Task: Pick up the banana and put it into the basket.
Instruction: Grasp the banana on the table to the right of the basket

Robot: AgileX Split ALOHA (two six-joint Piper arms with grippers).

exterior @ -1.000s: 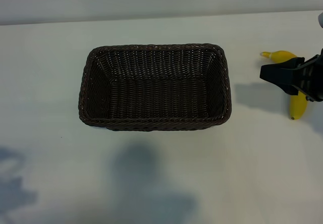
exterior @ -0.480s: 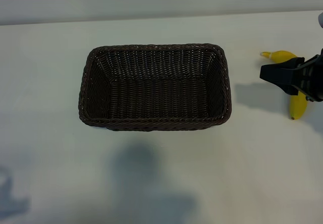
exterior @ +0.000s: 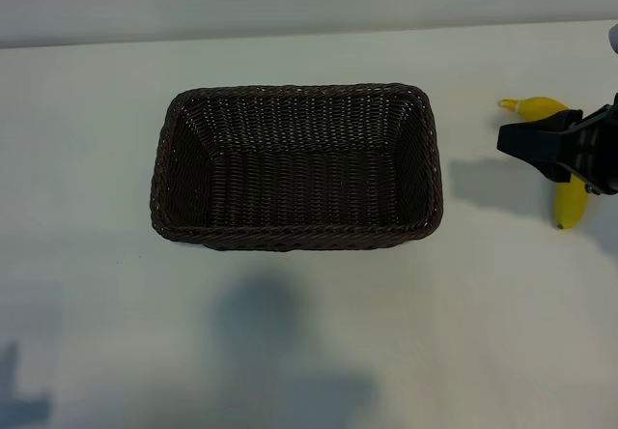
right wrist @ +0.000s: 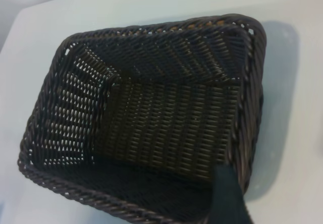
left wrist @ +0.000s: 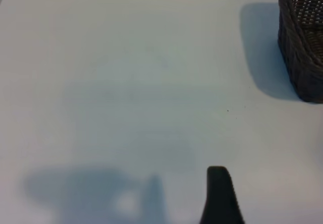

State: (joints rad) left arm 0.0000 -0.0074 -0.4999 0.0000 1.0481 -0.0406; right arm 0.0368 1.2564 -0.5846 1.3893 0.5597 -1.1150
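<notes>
The basket [exterior: 295, 166], dark-brown woven wicker, sits in the middle of the white table with nothing inside it. The yellow banana [exterior: 570, 202] lies on the table to its right, its stem end [exterior: 509, 105] pointing away from me. My right gripper [exterior: 502, 139] hovers over the banana's middle and hides that part; its fingers point toward the basket. In the right wrist view one dark finger [right wrist: 229, 199] shows against the basket [right wrist: 146, 113], with no banana there. My left gripper [left wrist: 166, 209] is open above bare table; one finger [left wrist: 218, 193] shows, and a basket corner [left wrist: 303, 42] lies farther off.
The white table [exterior: 290, 332] stretches wide in front of the basket and to its left. The left arm is outside the exterior view; only its faint shadow [exterior: 19, 405] touches the near-left corner.
The left arm's shadow at the near-left corner has shrunk and slid toward the frame's edge. The right gripper, banana and basket have stayed put.
</notes>
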